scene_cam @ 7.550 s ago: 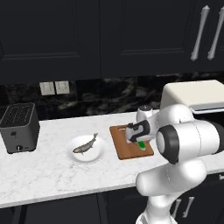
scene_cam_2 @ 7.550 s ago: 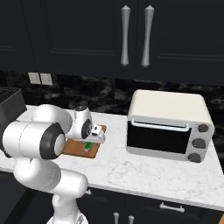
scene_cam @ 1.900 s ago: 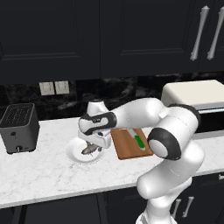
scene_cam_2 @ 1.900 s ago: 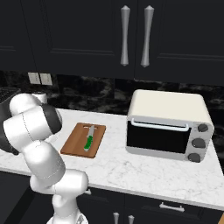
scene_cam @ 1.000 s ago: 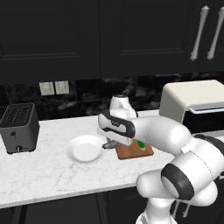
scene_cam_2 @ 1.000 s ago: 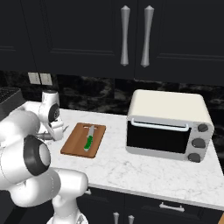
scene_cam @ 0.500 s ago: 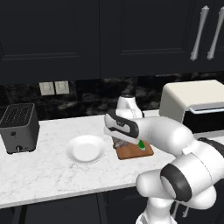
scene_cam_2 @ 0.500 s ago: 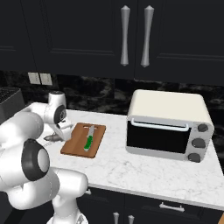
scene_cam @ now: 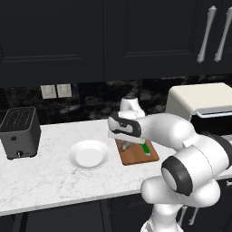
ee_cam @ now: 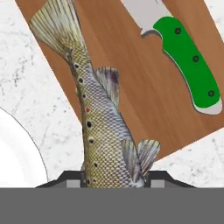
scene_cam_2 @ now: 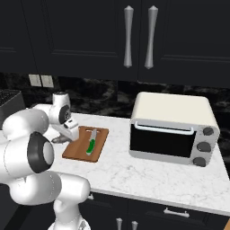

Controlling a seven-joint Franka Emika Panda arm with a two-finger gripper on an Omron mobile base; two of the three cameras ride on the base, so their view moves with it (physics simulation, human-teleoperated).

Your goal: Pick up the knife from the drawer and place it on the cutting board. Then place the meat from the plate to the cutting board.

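Landmark for all positions: the cutting board [scene_cam: 138, 154].

Nearest, hand view: the gripper [ee_cam: 114, 175] has its two fingers closed on the meat [ee_cam: 101, 127], a speckled fish-shaped piece, clamped near the head end. The body runs away from the camera and the tail fans out over the board's far-left part. The piece hangs above the board surface; I cannot tell whether any part touches the wood yet.

On the board, beside the fish: the knife [ee_cam: 186, 57], green handle and pale blade, lies flat and wholly on the board. In the right base view it lies along the board's middle. Judged: step one is finished.

Left of the board, well apart: the plate [scene_cam: 89, 154] on the counter [scene_cam: 45, 181], with nothing on it. A curved white edge of it shows at the lower left of the hand view. Judged: the meat is lifted off and carried most of the way.

Further left of the board stands a toaster [scene_cam: 19, 132]; to the board's right, a toaster oven [scene_cam_2: 173, 128]. Neither is involved.

Remaining, as a judgement: lower the fish onto the free wood left of the knife, open the fingers, withdraw. Task close to complete. Risk: the fish overhangs the board's left edge, so a release here could leave it partly on the counter.
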